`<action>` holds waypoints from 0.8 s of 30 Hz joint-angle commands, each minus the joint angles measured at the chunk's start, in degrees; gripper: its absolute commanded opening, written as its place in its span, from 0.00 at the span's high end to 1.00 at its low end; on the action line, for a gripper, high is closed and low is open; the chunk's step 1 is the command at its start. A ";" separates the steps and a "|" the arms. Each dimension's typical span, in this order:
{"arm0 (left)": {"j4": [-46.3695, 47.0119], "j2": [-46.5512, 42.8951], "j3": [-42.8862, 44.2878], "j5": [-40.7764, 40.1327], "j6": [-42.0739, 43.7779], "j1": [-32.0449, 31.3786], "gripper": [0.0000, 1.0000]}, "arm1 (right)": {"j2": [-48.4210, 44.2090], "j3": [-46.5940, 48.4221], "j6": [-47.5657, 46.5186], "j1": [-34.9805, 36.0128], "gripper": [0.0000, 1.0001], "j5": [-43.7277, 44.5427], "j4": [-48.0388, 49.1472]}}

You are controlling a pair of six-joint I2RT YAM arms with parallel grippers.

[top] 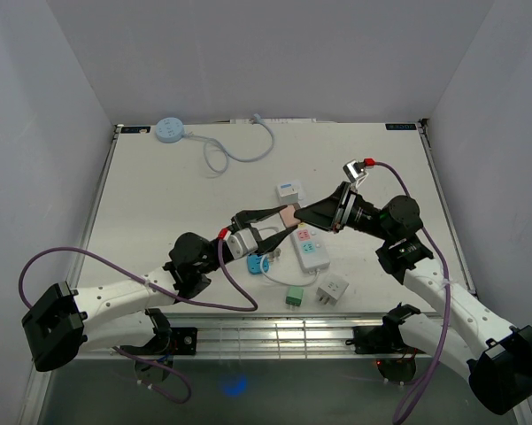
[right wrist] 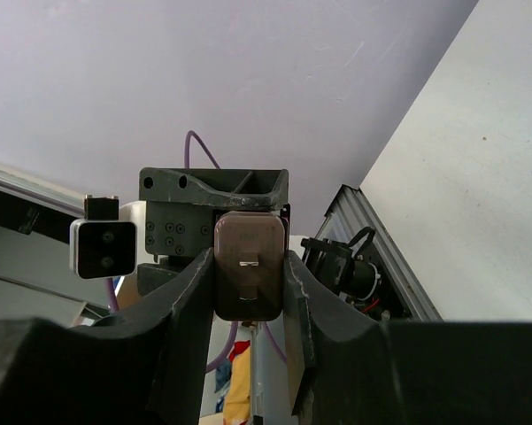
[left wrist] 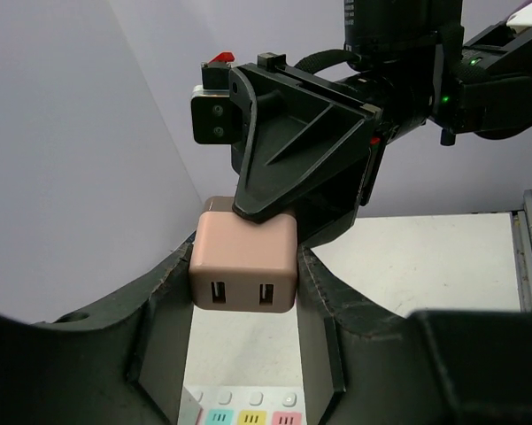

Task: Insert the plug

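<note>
The left claw [left wrist: 246, 270] pinches the pink plug [left wrist: 245, 252] at its sides. The right claw [right wrist: 248, 266] pinches it too, from the opposite end. The power strip [top: 308, 249] lies just below them.

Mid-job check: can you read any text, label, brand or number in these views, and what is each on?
No text is legible in any view.
far-left dark sticker: too small to read.
far-right dark sticker: too small to read.
power strip, coloured tiles: marks too small and cut off, unreadable.
pink charger: no print visible, only two USB ports.
</note>
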 commanded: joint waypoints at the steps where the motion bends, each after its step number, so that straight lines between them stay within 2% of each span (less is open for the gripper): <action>1: -0.25 -1.53 -0.64 1.35 0.67 0.37 0.80 | -0.15 -0.46 -1.18 -0.32 0.86 0.04 1.47; 2: -0.96 -1.88 -0.73 1.61 0.50 0.37 0.92 | -0.33 -0.46 -2.40 -0.23 0.82 0.13 -0.10; 3: -2.35 -2.14 -0.64 1.96 0.41 0.37 1.00 | -0.42 -0.38 -3.20 -0.32 0.72 0.31 -0.99; 6: -5.60 -3.28 -0.82 2.66 -0.12 0.37 1.00 | -0.94 -0.29 -6.18 -0.23 0.59 1.36 -4.07; 8: -6.84 -4.25 -1.52 2.93 -1.17 0.37 1.00 | -1.21 0.41 -9.42 -0.23 0.53 2.15 -6.52; 12: -10.97 -7.59 -2.57 2.58 -3.28 0.37 1.00 | -1.65 2.26 -15.13 -0.23 0.32 3.82 -15.38; 15: -15.61 -8.74 -2.23 2.58 -3.99 0.37 1.00 | -1.82 4.27 -18.92 -0.23 0.20 5.66 -20.14; 24: -29.24 -7.78 3.22 2.32 -4.60 0.28 1.00 | 0.81 13.85 -35.54 -0.23 0.05 11.29 -41.77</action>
